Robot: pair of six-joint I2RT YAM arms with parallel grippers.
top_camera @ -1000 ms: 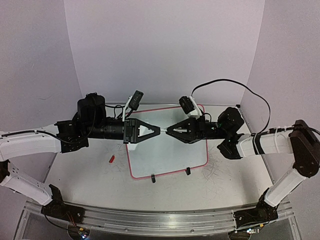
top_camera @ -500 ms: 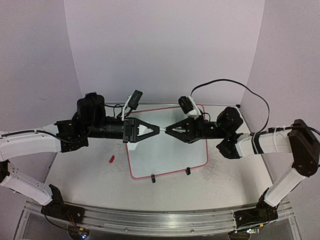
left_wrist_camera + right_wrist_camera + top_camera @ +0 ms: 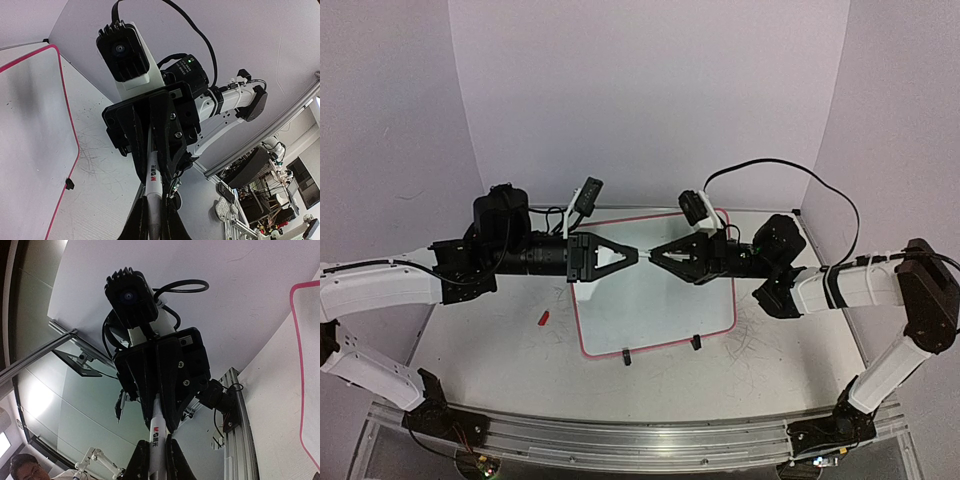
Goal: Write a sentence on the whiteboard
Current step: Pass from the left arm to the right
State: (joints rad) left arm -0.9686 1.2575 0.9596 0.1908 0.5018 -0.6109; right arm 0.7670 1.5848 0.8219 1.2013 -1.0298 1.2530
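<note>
Above the glossy white rectangular whiteboard (image 3: 655, 305) with its red-pink rim, flat on the grey-white surface (image 3: 490, 345), the left hand (image 3: 628, 256) and right hand (image 3: 658, 254) meet tip to tip, each pinching an end of one white marker pen (image 3: 643, 252). Overhead, the hands hide most of it; both wrist views show its red print. Two black clip feet (image 3: 626, 357); one tiny red piece (image 3: 543, 319), unidentifiable.

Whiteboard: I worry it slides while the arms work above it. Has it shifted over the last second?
No. The whiteboard has not shifted: its two black clip feet sit at the same spots relative to the aluminium rail in front.
</note>
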